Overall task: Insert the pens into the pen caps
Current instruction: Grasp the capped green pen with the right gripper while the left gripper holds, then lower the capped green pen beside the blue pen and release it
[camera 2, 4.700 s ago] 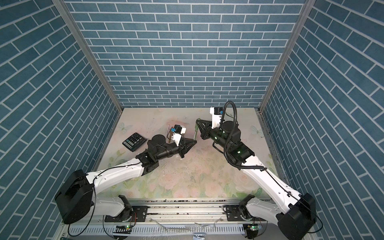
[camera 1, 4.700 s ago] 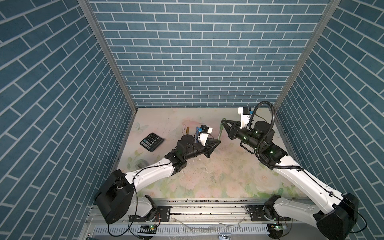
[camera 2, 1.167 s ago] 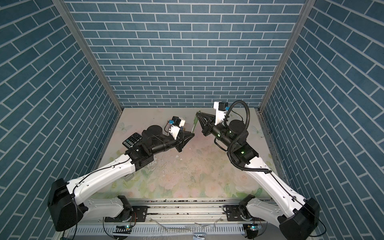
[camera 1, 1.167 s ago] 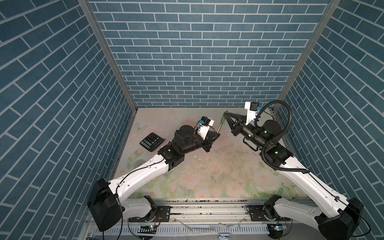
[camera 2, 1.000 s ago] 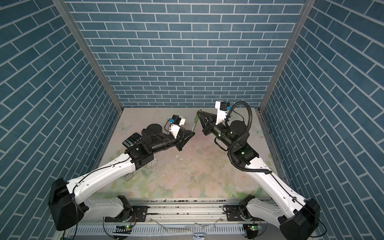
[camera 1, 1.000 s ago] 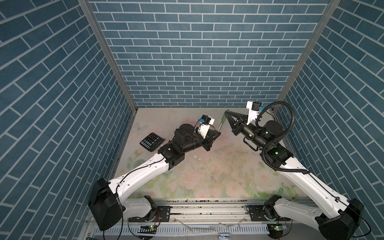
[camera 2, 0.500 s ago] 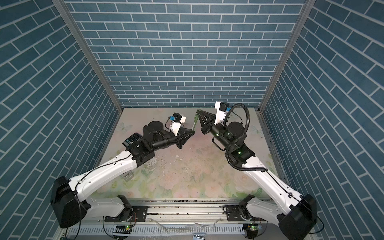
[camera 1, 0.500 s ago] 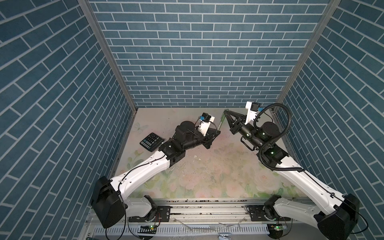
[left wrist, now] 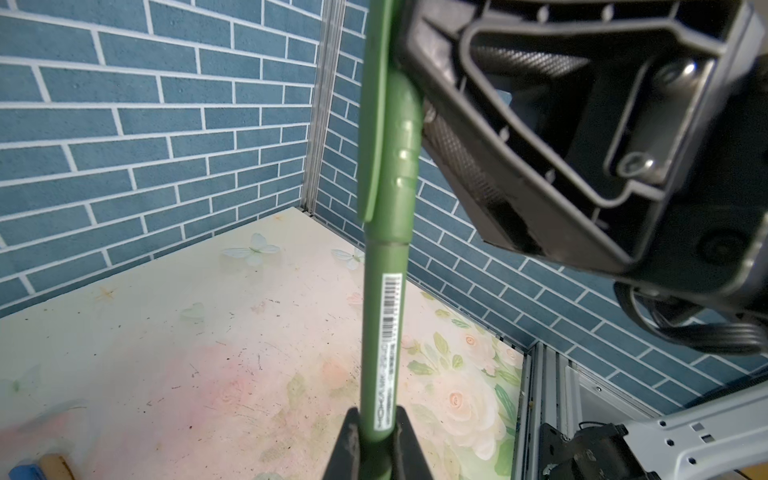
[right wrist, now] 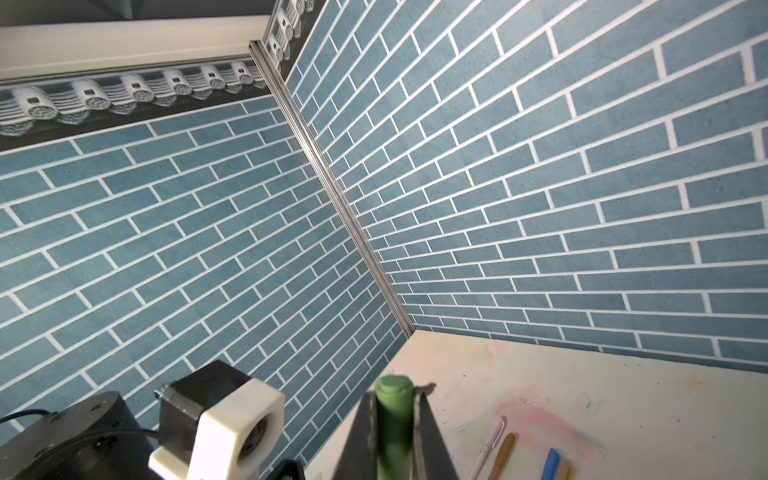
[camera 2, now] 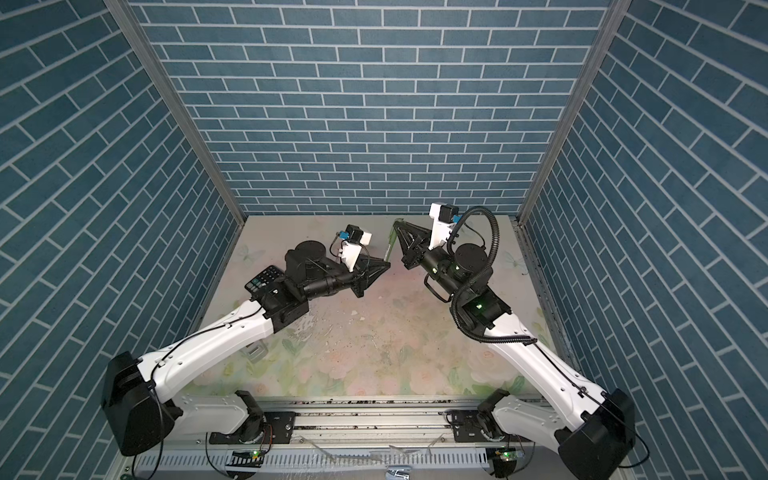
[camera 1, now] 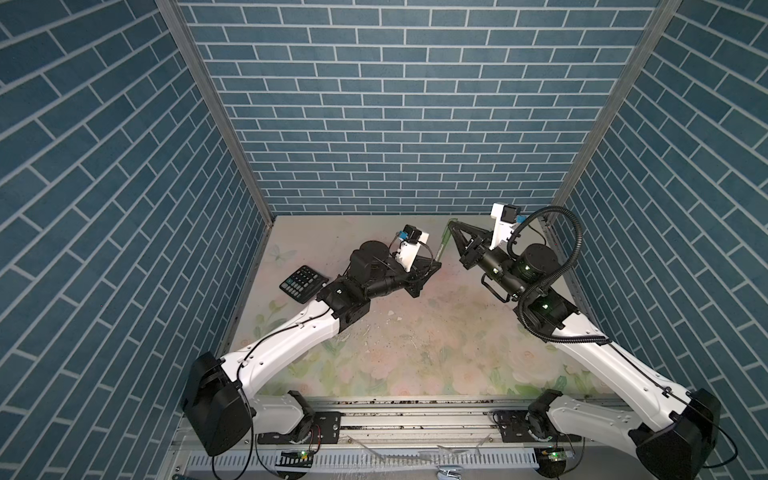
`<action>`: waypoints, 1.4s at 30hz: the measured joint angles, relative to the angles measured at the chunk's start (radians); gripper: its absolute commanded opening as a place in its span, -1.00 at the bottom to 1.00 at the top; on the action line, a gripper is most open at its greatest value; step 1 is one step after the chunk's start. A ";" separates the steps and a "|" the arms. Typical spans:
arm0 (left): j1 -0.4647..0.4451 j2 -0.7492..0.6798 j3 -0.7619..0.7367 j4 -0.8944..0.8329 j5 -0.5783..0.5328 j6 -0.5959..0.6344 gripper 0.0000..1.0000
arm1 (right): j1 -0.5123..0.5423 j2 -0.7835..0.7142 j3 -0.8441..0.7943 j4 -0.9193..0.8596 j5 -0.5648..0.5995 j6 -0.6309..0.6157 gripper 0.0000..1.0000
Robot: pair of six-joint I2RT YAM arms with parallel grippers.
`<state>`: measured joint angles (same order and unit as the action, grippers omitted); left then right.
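My left fingers [left wrist: 351, 446] clenched on the green pen [left wrist: 379, 332], my right fingers [right wrist: 429, 434] clamped on the green cap [right wrist: 392, 415], cap seated over the pen's end, both aloft near the far edge of the surface [left wrist: 166, 353]

floral table [camera 1: 415, 353] with a black calculator [camera 1: 302, 284] and four pens [right wrist: 490, 444], seemingly capped

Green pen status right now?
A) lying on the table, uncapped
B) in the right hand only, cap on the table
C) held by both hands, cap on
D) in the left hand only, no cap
C: in the left wrist view the left hand grips the barrel of the green pen, with the green cap seated on its far end. In the right wrist view the right hand is shut on that cap.
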<state>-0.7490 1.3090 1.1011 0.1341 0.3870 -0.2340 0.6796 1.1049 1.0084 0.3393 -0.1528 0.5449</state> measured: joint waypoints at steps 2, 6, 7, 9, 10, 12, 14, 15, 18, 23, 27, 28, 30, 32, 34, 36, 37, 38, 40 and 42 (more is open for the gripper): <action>0.008 -0.003 -0.018 0.086 -0.014 -0.015 -1.00 | 0.015 -0.009 0.040 -0.118 -0.026 -0.017 -0.33; 0.055 -0.060 -0.090 0.256 -0.056 -0.054 -1.00 | 0.061 -0.011 0.079 -0.343 -0.081 -0.055 -0.17; 0.061 -0.075 -0.116 0.287 -0.059 -0.069 -1.00 | 0.062 -0.015 0.090 -0.375 -0.087 -0.057 -0.15; 0.067 -0.088 -0.156 0.327 -0.060 -0.093 -1.00 | 0.061 -0.029 0.100 -0.411 -0.095 -0.060 -0.14; 0.070 -0.088 -0.175 0.347 -0.059 -0.106 -1.00 | 0.062 -0.040 0.100 -0.426 -0.098 -0.063 -0.14; 0.077 -0.086 -0.205 0.362 -0.053 -0.134 -1.00 | 0.062 -0.059 0.100 -0.449 -0.099 -0.066 -0.22; 0.085 -0.084 -0.219 0.365 -0.041 -0.156 -1.00 | 0.062 -0.068 0.100 -0.462 -0.100 -0.076 -0.31; 0.087 -0.084 -0.220 0.369 -0.032 -0.167 -1.00 | 0.062 -0.068 0.101 -0.471 -0.100 -0.080 -0.35; 0.090 -0.084 -0.228 0.405 0.000 -0.198 -1.00 | 0.065 -0.047 0.124 -0.495 -0.104 -0.095 -0.40; 0.090 -0.084 -0.243 0.435 0.051 -0.232 -1.00 | 0.070 0.047 0.225 -0.516 -0.119 -0.128 -0.35; 0.090 -0.081 -0.244 0.447 0.075 -0.245 -1.00 | 0.072 0.113 0.282 -0.523 -0.129 -0.152 -0.35; 0.090 -0.081 -0.243 0.448 0.082 -0.248 -1.00 | 0.072 0.127 0.293 -0.527 -0.130 -0.155 -0.37; 0.090 -0.080 -0.244 0.447 0.085 -0.252 -1.00 | 0.072 0.147 0.306 -0.532 -0.138 -0.161 -0.43; 0.095 -0.078 -0.244 0.447 0.087 -0.253 -1.00 | 0.073 0.161 0.315 -0.533 -0.145 -0.162 -0.46; 0.097 -0.078 -0.245 0.447 0.085 -0.254 -1.00 | 0.075 0.171 0.322 -0.533 -0.156 -0.163 -0.52; 0.097 -0.077 -0.245 0.447 0.087 -0.256 -1.00 | 0.076 0.174 0.322 -0.534 -0.163 -0.166 -0.54; 0.097 -0.076 -0.245 0.447 0.090 -0.256 -1.00 | 0.078 0.175 0.322 -0.534 -0.165 -0.166 -0.54; 0.096 -0.075 -0.245 0.447 0.093 -0.256 -1.00 | 0.079 0.176 0.322 -0.535 -0.166 -0.166 -0.55; 0.096 -0.074 -0.245 0.447 0.099 -0.256 -1.00 | 0.080 0.178 0.322 -0.537 -0.167 -0.167 -0.57; 0.096 -0.073 -0.245 0.447 0.103 -0.256 -1.00 | 0.080 0.178 0.322 -0.537 -0.169 -0.169 -0.61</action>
<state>-0.6529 1.2362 0.8558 0.5816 0.4904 -0.4904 0.7593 1.2831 1.3304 -0.1982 -0.3222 0.3763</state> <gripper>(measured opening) 0.132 0.213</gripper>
